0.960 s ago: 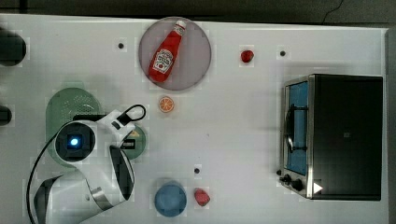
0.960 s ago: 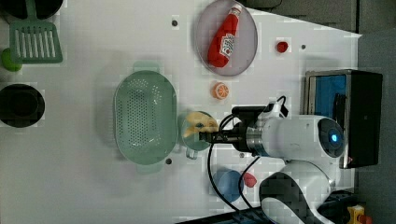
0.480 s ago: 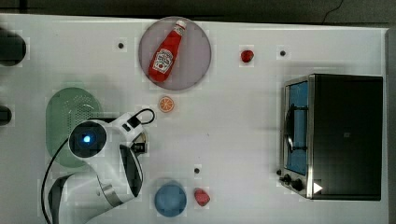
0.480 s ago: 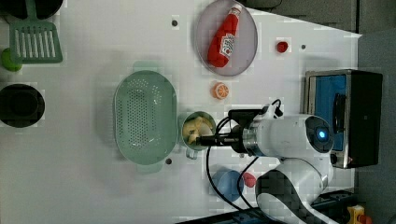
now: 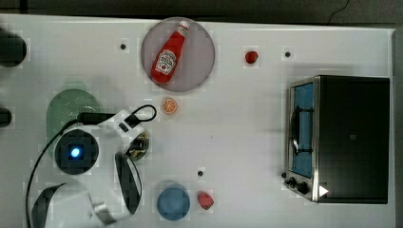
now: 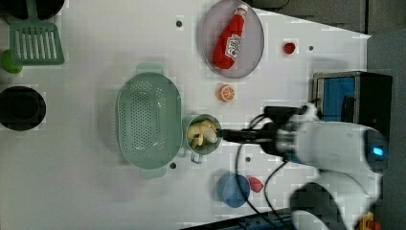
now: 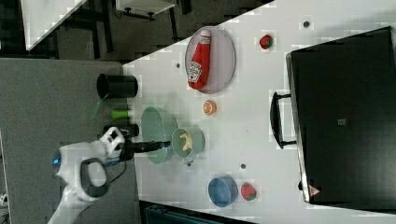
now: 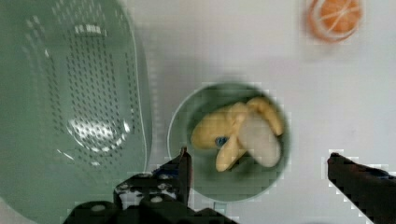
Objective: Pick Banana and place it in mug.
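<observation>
Banana (image 8: 238,134) inside mug (image 8: 187,116), beside green basket (image 6: 148,120); gripper (image 8: 259,175) above, spread wide, holding nothing.

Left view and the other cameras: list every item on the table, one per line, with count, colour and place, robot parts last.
banana: one, pale yellow, lying inside the mug.
mug: one, mint green, touching the colander's right side in the left view.
colander: one, green, perforated, table centre-left in the left view.
orange slice: one, orange, between mug and plate.
ketchup bottle: one, red, lying on the plate.
plate: one, grey, top centre.
blue cup: one, blue, bottom edge.
strawberries: two, red, one beside the blue cup, one right of the plate.
toaster oven: one, black, the top view's right.
spatula: one, green, top left.
black cups: two, one at the left edge, one behind the spatula.
tool: one, black, open above the mug.
</observation>
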Robot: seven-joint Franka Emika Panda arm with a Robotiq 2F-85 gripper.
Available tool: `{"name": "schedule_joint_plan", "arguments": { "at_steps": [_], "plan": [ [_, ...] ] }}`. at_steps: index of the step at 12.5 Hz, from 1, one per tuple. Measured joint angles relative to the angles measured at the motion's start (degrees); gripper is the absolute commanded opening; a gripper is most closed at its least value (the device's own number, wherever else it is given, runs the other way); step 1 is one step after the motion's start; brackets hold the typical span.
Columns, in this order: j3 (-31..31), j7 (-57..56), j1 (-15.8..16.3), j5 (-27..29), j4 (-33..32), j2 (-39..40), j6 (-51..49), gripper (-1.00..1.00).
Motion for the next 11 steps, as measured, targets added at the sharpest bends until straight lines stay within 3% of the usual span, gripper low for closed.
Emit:
{"name": "schedule_joint_plan", "arguments": {
  "at_steps": [5, 8, 11],
  "plan": [
    [-13.39, 0.03, -0.41, -1.57, 6.38, -13.08, -15.44, 1.0],
    [-21.52, 0.1, -2.6, -1.62, 16.34, -13.44, -31.87, 1.0],
    [-27.08, 0.1, -5.31, -3.79, 26.75, -12.79, -37.04, 1.0]
  ]
}}
